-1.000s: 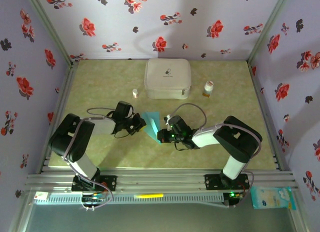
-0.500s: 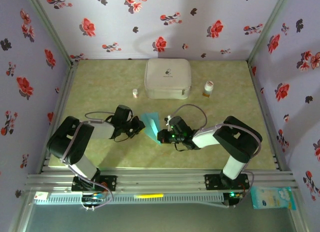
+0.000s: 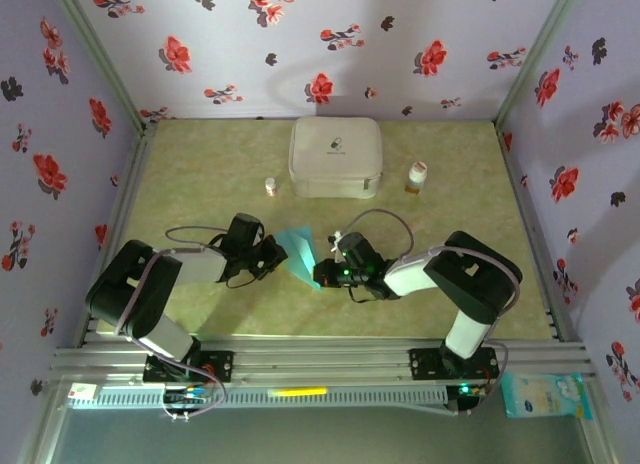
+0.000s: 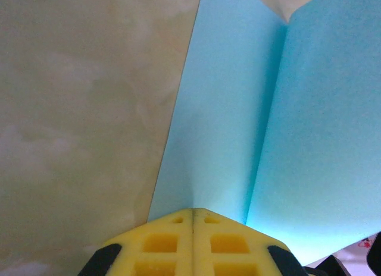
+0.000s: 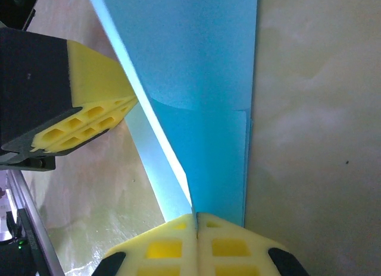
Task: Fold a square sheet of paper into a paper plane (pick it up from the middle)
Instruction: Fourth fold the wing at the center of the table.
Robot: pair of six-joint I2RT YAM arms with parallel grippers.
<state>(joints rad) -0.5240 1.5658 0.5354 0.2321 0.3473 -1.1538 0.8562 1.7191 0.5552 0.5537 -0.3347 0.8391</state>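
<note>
Finds sheet of paper [image 3: 298, 252] at centre frame in the top view, folded along a crease, below the white case [image 3: 335, 156]. Finds left gripper [image 3: 277, 252] pinched fully closed on its left edge, right gripper [image 3: 320, 274] likewise clamped on its lower right edge.

The paper [image 3: 298, 252] is light blue-teal and is folded along a centre crease into two flaps. It is seen near the middle of the table, pinched at opposite edges by the left gripper [image 4: 192, 218] and the right gripper [image 5: 196, 220].
</note>
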